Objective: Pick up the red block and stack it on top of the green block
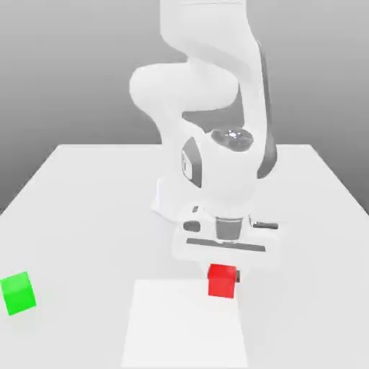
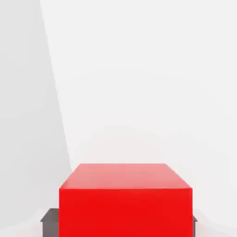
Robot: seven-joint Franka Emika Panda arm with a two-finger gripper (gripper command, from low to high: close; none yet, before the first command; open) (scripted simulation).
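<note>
Exterior view: red block (image 1: 222,280) low in the scene, right of centre, at the far edge of a paler square patch (image 1: 184,328) on the white table (image 1: 94,194). Directly beneath the gripper (image 1: 223,272), which points straight down from the white hand (image 1: 225,245). Dark fingertip just visible at the block's right side, touching it. Jaws closed in on the red block, one at each side face; bottom of the block at or just above the patch, which of the two cannot be told. Top face a lighter red, front face a fuller red, no marks on either.

Green block (image 1: 18,292) well apart, near the exterior view's left edge, resting on the table, one corner turned toward the camera. Nothing touching it, nothing on top of it.

White arm (image 1: 209,108) rising behind the hand, folded over at the top of the view, base (image 1: 169,202) seated at mid-table. Plain grey backdrop (image 1: 72,72) beyond the table.

Hand view: red block (image 2: 125,199) close up, top face and one side face showing. Dark fingertips (image 2: 50,221) pressed against its two opposite sides, low at each flank. Pale table surface (image 2: 139,92) stretching beyond, with a straight edge between a lighter and a greyer region.
</note>
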